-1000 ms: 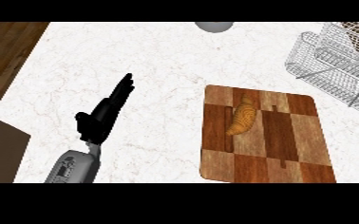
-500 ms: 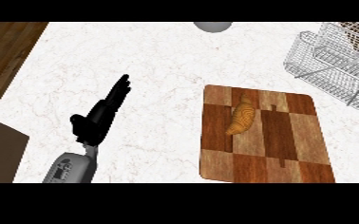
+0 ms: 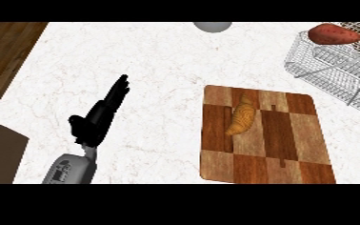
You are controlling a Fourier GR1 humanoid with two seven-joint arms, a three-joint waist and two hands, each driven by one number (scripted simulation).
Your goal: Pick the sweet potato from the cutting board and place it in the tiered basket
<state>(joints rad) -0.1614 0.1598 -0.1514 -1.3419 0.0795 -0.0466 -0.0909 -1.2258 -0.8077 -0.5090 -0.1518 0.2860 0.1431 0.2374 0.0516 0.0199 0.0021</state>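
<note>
Pale marbled counter point(image 3: 162, 66) across the whole view, with a dark wood strip at nine o'clock.

At seven o'clock, left hand point(image 3: 98, 117) on a grey forearm. Lies open, fingers straight and together, aimed toward one o'clock, holding nothing. Looks parked rather than working, well apart from everything the task names. No sign of the right hand anywhere.

At four o'clock, wooden cutting board point(image 3: 281, 143), checkered in light and dark blocks. Carries one golden-brown curved piece point(image 3: 241, 117) toward its upper left part, ridged more like a croissant than a tuber. Lies flat, long axis running roughly from twelve to seven o'clock.

At two o'clock, wire tiered basket point(image 3: 316, 71), cut off by the view's edge. Shows a reddish sweet potato point(image 3: 330, 33) at its upper part, toward one o'clock. Cannot tell which tier, nor whether resting fully inside. Judged from that position, looks as good as delivered, which would explain the idle hand.

At twelve o'clock, grey round object point(image 3: 212, 26), half cut off, apparently no part of the job.
</note>
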